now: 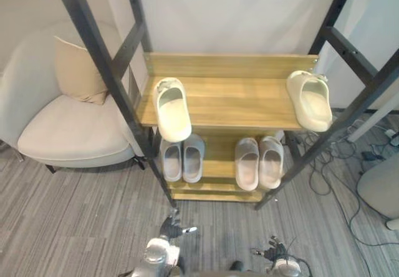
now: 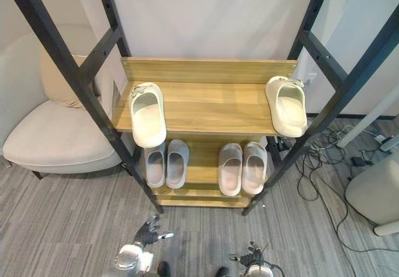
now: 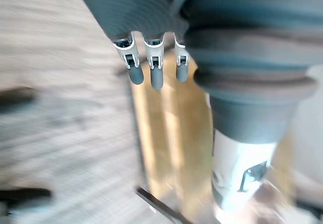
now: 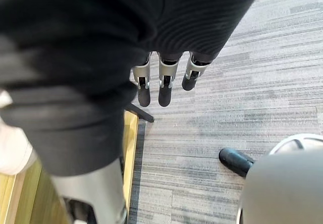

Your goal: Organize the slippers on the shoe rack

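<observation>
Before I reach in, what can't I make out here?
Back of the lower shelf: eye views, under the top shelf.
Far ends of the grey slippers: same views, under that shelf and the overhanging left cream slipper.
Shoe rack: left wrist view, blurred, partly behind the left hand.
Shoe rack: right wrist view, mostly behind the right hand cover.

Home-like room: cushioned armchair [image 1: 68, 127], slipper-laden shoe rack [image 1: 230, 71], carpet floor [image 1: 62, 227].
</observation>
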Available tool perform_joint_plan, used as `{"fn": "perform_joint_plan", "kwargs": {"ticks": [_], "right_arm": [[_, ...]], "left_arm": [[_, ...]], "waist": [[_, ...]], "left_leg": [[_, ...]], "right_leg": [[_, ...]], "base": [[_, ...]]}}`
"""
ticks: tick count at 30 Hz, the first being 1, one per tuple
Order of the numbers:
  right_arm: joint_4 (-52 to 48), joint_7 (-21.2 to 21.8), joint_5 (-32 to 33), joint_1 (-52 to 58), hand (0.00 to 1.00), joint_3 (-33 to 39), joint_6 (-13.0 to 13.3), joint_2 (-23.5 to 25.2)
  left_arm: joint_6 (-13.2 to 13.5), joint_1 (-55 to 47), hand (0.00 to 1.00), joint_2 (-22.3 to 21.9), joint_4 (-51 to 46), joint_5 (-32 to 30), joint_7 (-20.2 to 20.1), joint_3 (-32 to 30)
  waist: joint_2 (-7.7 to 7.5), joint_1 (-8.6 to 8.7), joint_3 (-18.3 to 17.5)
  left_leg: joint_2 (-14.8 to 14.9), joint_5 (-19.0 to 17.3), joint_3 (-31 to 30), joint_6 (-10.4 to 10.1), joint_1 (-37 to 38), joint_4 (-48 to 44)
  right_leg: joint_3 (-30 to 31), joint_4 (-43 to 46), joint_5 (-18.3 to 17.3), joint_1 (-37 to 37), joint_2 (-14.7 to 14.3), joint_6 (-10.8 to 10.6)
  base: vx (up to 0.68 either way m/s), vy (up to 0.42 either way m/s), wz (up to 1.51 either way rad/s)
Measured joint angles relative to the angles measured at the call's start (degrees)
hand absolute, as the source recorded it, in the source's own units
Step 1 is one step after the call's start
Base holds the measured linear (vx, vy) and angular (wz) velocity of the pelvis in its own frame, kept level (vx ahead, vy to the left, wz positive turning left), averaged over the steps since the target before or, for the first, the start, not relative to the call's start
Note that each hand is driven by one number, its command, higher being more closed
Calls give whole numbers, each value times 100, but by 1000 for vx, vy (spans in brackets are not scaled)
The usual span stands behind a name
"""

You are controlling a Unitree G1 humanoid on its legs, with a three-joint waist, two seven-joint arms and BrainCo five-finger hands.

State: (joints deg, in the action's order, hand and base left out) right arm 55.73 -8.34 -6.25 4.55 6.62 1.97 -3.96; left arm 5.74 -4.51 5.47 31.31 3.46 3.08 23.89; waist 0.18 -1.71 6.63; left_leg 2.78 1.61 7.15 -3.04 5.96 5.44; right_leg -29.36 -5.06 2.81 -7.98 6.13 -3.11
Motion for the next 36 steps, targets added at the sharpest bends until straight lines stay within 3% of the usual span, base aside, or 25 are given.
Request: {"fn": "perform_joint_plan", "kwargs": {"ticks": [9, 14, 21, 24, 31, 36], "right_arm": [[47, 94, 18, -21, 0, -79, 20, 40], [0, 100, 20, -22, 0, -396, 40, -15], [-68, 159, 25, -39, 0, -510, 89, -95], [-74, 194, 28, -43, 0, -509, 89, -127], [-75, 312, 70, -70, 0, -509, 88, -179], [-85, 389, 67, -99, 0, -509, 84, -249]], "left_arm": [[134, 625, 0, 17, -1973, 628, -227, 933], [262, 1161, 0, 55, -2682, 689, -106, 884], [407, 1928, 0, 85, -3217, 680, 397, 76], [448, 2193, 0, 298, -3223, 632, 581, -289], [471, 2627, 0, 591, -3162, 422, 729, -845], [463, 3108, 0, 925, -2551, 308, 822, -1243]], "waist": [[-3, -11, -22], [1, 48, -33], [-16, 136, -83], [-46, 167, -140], [-80, 172, -159], [-90, 175, -155]], "left_leg": [[-14, 13, 4, 7, 42, 38], [-14, 13, 28, 7, 72, 39], [-10, 12, 55, 7, 112, 41], [-9, 11, 60, 7, 112, 40], [-18, 11, 54, 7, 111, 40], [-19, 11, 26, 7, 99, 41]], "right_leg": [[12, 1, 0, -16, 4, 0], [38, 1, 13, -32, 4, 19], [68, -1, 20, -56, 2, 29], [73, -2, 21, -51, 1, 30], [67, -24, 28, -25, 11, 29], [39, -34, 26, -21, 13, 27]], "base": [[2, 0, 1], [-2, -1, -1], [-3, -1, -1], [0, 0, 0], [0, 0, 0], [0, 0, 0]]}}
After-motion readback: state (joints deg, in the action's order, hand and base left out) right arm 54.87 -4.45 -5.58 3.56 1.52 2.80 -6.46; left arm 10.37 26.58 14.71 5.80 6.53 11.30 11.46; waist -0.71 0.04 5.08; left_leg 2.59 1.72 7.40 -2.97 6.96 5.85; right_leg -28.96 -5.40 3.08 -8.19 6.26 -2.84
